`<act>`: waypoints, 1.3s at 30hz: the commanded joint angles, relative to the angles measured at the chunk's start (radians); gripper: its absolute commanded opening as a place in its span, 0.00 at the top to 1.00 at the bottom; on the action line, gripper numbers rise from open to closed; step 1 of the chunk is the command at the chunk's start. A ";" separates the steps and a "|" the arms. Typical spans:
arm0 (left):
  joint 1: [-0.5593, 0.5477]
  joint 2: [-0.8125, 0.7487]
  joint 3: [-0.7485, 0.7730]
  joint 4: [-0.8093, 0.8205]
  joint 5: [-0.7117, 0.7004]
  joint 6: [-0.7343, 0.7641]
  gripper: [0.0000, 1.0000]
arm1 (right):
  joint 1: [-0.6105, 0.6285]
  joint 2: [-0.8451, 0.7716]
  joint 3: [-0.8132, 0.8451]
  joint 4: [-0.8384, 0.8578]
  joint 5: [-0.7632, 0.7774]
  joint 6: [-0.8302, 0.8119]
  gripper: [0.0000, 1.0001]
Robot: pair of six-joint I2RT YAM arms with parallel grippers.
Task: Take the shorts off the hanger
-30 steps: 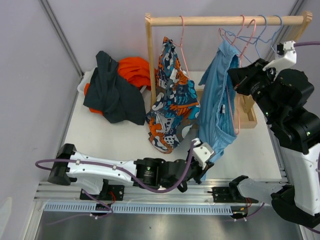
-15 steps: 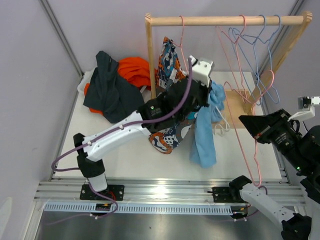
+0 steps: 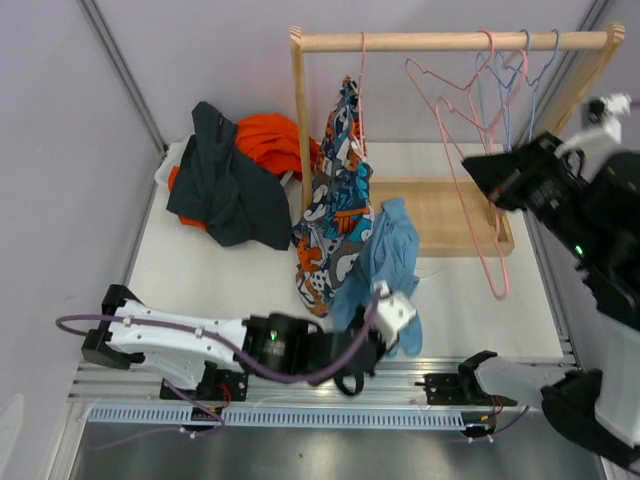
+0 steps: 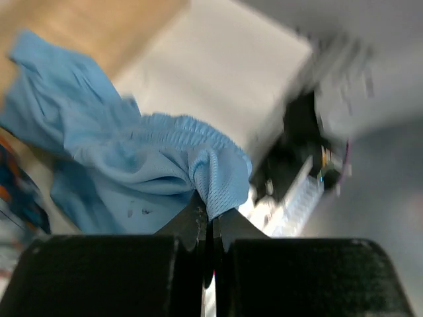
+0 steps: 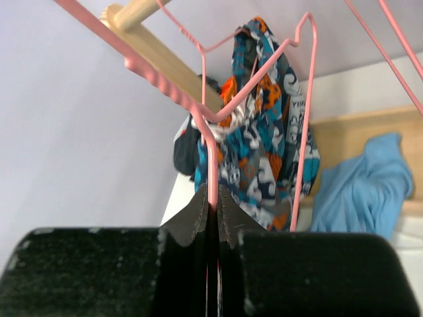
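Left gripper (image 4: 211,223) pinches the light blue shorts (image 4: 125,178) by their waistband, right gripper (image 5: 213,201) clamps the pink hanger (image 5: 152,74)

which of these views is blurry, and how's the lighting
Left wrist: motion-smeared, worst at upper right, though the blue shorts still read clearly; right wrist: sharp on the pink hanger, foreground dark; top: evenly lit, crisp on the rack.

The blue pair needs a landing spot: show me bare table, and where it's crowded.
Bare: left front of the table, between the dark teal shorts and the left arm; right front, beside the light blue shorts, in front of the rack base. Crowded: centre, around the cartoon-print shorts.
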State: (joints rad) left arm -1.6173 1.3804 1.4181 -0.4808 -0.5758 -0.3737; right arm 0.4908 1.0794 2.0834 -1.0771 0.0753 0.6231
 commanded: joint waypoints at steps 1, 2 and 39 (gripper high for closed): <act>-0.165 -0.084 -0.096 -0.048 -0.154 -0.209 1.00 | -0.004 0.157 0.095 0.083 0.021 -0.088 1.00; -0.200 -0.092 -0.103 -0.085 -0.227 -0.244 1.00 | -0.006 0.178 0.110 0.100 0.029 -0.100 1.00; 0.730 -0.244 0.611 -0.100 -0.033 0.544 1.00 | -0.255 -0.013 -0.539 0.471 -0.149 -0.103 0.01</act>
State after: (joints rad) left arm -1.0325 1.0397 1.7973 -0.6903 -0.8253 -0.0288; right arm 0.2356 1.1172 1.5856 -0.5903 -0.0914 0.5331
